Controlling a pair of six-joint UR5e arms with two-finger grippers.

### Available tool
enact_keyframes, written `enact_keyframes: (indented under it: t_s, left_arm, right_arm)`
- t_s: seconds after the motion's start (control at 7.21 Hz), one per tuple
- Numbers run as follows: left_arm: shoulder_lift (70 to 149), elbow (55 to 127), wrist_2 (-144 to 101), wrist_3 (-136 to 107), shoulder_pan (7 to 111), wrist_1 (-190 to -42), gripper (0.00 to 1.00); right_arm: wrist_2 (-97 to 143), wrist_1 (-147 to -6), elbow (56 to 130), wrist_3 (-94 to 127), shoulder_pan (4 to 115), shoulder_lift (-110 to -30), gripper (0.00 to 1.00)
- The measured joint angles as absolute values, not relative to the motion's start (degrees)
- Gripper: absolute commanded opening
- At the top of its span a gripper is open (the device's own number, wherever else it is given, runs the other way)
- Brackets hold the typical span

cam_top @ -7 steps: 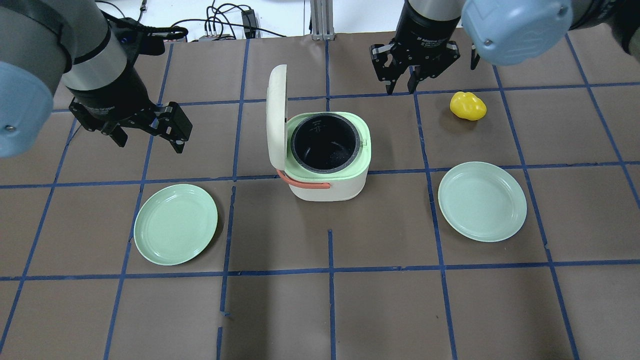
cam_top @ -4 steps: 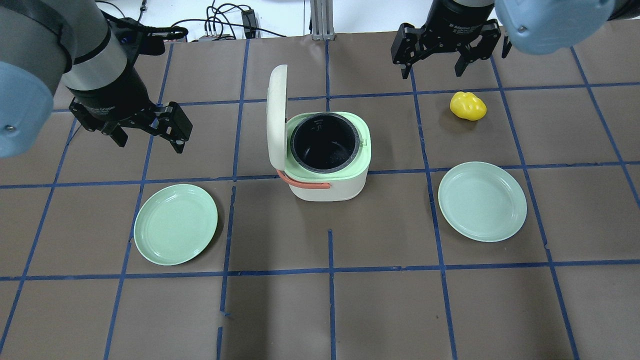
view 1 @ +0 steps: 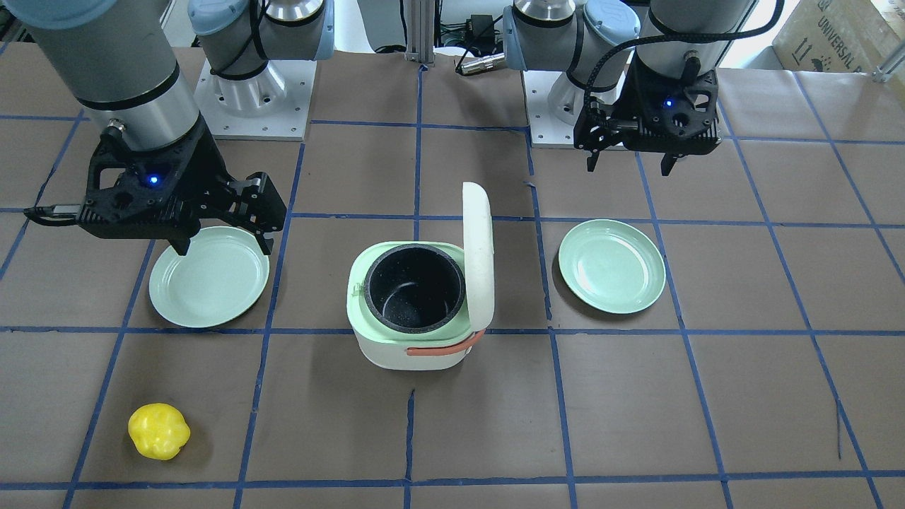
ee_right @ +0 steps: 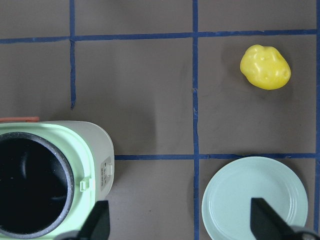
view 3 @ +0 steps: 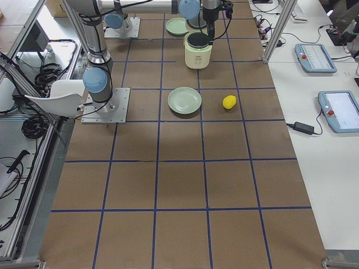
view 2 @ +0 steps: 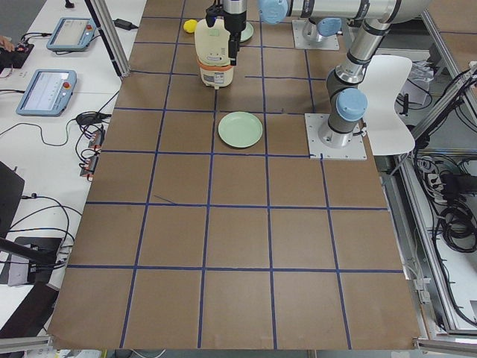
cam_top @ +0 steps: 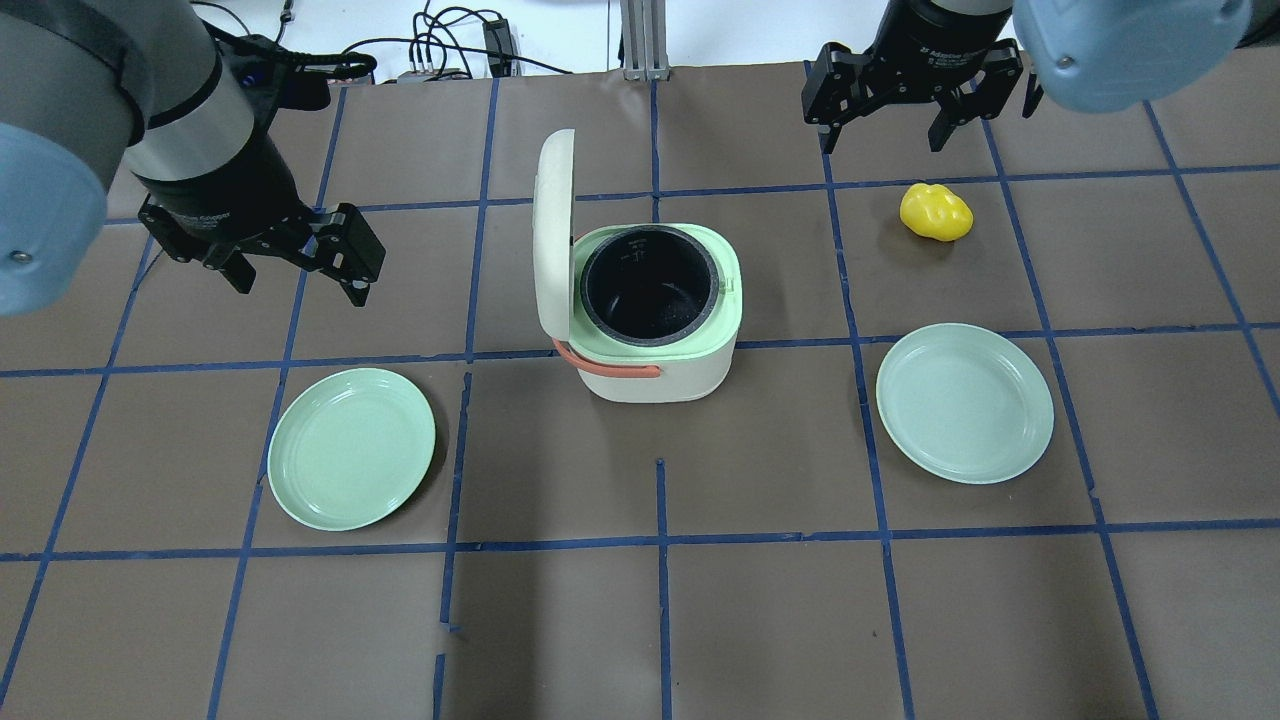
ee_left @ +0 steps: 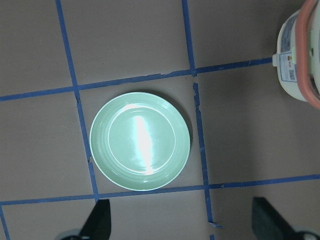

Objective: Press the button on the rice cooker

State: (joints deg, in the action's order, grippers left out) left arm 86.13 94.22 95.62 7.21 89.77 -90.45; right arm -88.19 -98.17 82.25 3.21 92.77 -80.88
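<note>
The rice cooker (cam_top: 660, 375) sits in the middle of the bench (cam_top: 660, 600). Its lid (cam_top: 553, 230) stands straight up and open, and the black pot (cam_top: 650, 290) inside looks empty. The orange handle (cam_top: 610, 368) hangs on the lid side.

The left claw (cam_top: 300, 288) is spread wide and holds nothing. It hangs over the bench on the lid side of the cooker, not touching it. The right claw (cam_top: 884, 140) is wide and empty too. It is far back, well apart from the cooker, near a yellow toy (cam_top: 936, 212).

I cannot see the button clearly. There is only a small tab (cam_top: 727, 285) on the green rim, on the side away from the lid.

Here is what could go wrong. A wide claw has two tips far apart, so both tips could miss a small button. If the left claw comes straight across, it could hit the tall lid and slam it shut. The cooker looks small and light, so a push from the side could slide it or tip it over. The right claw could knock the yellow toy on its way in, and the toy could roll. A low claw could also bump the plate (cam_top: 965, 402) on that side.
</note>
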Motion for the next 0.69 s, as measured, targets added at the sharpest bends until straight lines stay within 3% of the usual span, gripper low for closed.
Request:
enact_keyframes:
  t_s: [0.69]
  left_arm:
    - [86.13, 94.22, 95.63, 7.21, 89.74, -90.48, 1.0]
  right_arm:
    - [-88.4, -97.56, 85.01, 2.36, 89.38, -84.28, 1.0]
